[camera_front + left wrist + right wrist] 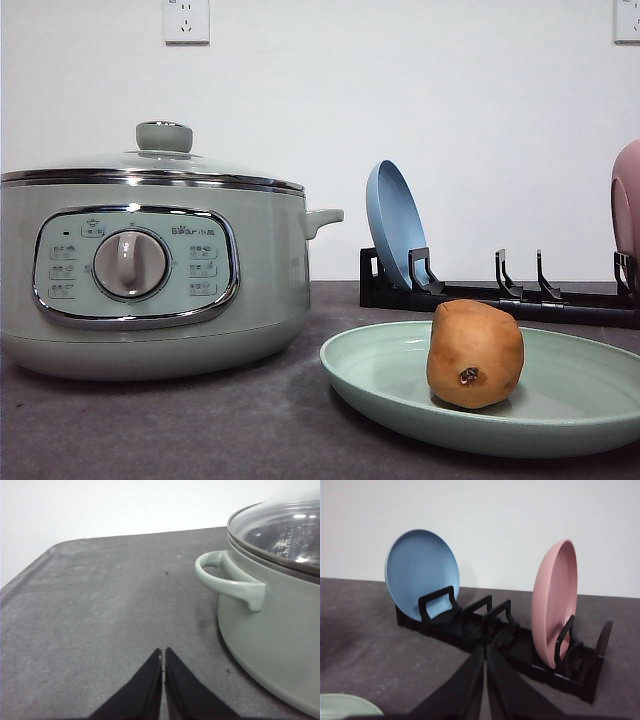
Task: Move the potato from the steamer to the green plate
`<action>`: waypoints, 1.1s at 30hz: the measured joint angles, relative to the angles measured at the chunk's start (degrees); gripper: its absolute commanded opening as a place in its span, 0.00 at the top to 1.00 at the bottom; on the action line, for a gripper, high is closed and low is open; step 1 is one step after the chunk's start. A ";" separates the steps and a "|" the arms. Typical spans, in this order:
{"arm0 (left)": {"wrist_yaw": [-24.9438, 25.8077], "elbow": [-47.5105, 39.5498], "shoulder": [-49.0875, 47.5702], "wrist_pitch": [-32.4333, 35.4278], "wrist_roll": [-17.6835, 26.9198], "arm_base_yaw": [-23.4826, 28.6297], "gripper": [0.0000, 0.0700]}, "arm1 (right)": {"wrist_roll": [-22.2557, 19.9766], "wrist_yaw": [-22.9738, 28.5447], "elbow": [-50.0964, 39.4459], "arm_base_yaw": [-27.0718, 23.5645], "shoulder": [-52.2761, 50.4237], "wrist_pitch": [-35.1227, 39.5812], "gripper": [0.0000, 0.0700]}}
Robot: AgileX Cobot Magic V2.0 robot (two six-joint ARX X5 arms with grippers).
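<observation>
Left gripper [163,652]: black fingers pressed tip to tip with nothing between them, at the lower centre of the left wrist view, over bare dark grey table [100,620]
Steamer [150,270]: left half of the front view, glass lid [150,165] with its green knob seated on the rim, dial facing the camera; in the left wrist view its side handle [230,580] juts toward frame centre from the pot wall at the right edge
Green plate [560,425]: lower right of the front view, lying flat just right of the steamer and apart from it; a sliver of its rim shows at the lower left corner of the right wrist view
Potato [475,353]: resting on the green plate, left of the plate's centre, in contact with its floor
Potato axis: long axis stands close to vertical, tipped slightly, narrower end up; the small dark spot sits low on the side facing the camera
Dish rack [485,630]: black, behind the plate, holding the blue plate [422,572] at left and the pink plate [552,600] at right, both on edge
Right gripper [485,652]: fingers closed together, empty, lower centre of the right wrist view, pointing at the rack
Step in hand: transfer looks complete, so what remains is to hold clear
Doing it well: keep both arms away from the plate rim; an upright potato could topple or roll if the plate is nudged
</observation>
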 measured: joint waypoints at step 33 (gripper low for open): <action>0.00 0.00 0.00 0.00 0.00 0.00 1.00 | 0.07 2.93 -0.04 0.04 -0.67 -12.23 1.00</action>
